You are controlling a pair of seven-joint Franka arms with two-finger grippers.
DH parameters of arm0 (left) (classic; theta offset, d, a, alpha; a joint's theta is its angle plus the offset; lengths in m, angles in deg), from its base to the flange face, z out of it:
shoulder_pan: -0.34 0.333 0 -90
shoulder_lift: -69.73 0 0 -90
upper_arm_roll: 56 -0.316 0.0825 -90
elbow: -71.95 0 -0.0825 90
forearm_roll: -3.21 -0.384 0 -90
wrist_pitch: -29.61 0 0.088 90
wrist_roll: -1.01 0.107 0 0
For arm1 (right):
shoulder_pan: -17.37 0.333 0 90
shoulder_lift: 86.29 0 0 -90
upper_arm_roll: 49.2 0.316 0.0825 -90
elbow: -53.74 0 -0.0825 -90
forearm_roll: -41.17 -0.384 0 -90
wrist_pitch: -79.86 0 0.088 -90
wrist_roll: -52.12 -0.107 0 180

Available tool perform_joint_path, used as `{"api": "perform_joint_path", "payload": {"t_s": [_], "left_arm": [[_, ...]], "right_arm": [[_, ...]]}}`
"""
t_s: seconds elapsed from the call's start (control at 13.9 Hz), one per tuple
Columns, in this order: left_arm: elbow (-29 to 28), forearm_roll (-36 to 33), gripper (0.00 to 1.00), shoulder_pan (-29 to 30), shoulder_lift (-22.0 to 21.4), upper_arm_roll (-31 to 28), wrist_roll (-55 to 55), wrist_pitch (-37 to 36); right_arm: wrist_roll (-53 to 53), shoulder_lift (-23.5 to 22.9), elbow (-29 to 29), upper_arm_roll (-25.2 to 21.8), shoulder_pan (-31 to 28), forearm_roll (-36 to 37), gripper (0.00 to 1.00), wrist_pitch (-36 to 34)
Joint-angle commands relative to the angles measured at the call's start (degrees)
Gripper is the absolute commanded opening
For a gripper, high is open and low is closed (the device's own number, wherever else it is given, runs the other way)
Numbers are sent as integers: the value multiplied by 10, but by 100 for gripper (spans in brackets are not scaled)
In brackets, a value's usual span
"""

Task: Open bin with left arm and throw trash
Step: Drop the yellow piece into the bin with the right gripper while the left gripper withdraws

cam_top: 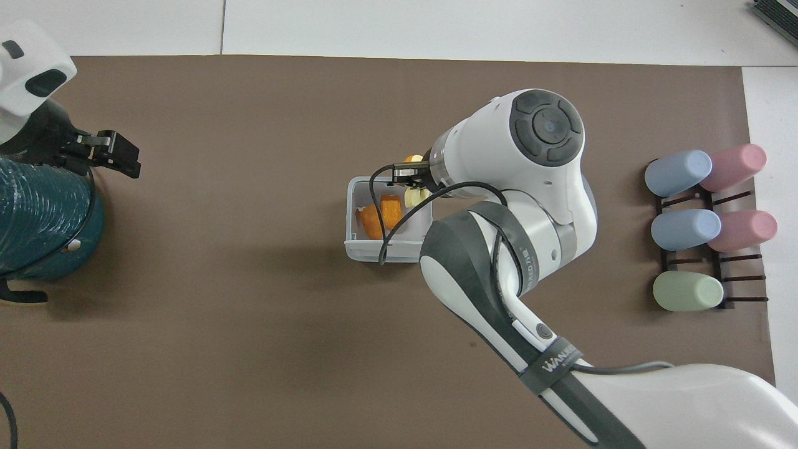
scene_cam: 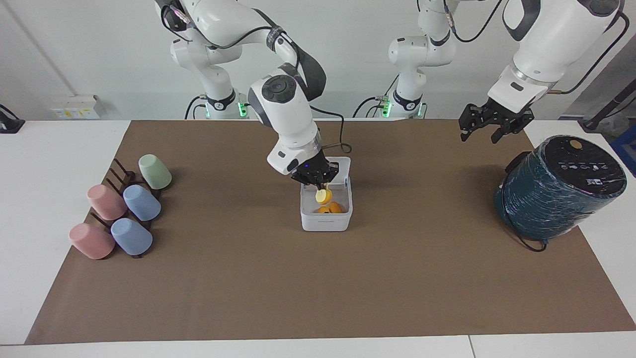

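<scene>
The white bin (scene_cam: 326,222) stands open mid-mat, its lid (scene_cam: 344,168) tipped up on the side nearer the robots. Two orange stubs (scene_cam: 335,208) lie inside; they also show in the overhead view (cam_top: 381,217). My right gripper (scene_cam: 319,185) is shut on the pale yellow slice (scene_cam: 323,197) and holds it over the bin's opening; the right gripper (cam_top: 408,181) and slice (cam_top: 414,197) show in the overhead view over the bin (cam_top: 386,252). My left gripper (scene_cam: 491,130) is open and empty, raised in the air beside the teal cylinder, as the overhead view (cam_top: 107,154) shows.
A big dark teal cylinder (scene_cam: 556,191) with a black top stands upright at the left arm's end of the mat (cam_top: 37,218). A dark rack with several pastel cups (scene_cam: 124,209) sits at the right arm's end (cam_top: 704,224).
</scene>
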Motion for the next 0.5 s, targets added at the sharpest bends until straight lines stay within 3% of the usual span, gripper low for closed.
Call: {"api": "perform_joint_path", "payload": {"t_s": [0.0, 0.07, 0.14, 0.43], "left_arm": [[-92, -11, 85, -1, -56, -2, 8, 34], [-106, -11, 86, -2, -63, -2, 8, 47], [-115, -11, 87, -2, -65, -1, 8, 55], [-117, -11, 90, -1, -66, -2, 8, 62]], "right_arm": [[-15, 0, 11, 5, -5, -14, 0, -5], [-15, 1, 11, 5, -5, -16, 1, -5], [-15, 1, 14, 5, -5, -18, 14, -4], [-16, 1, 18, 5, -4, -19, 100, 3]]}}
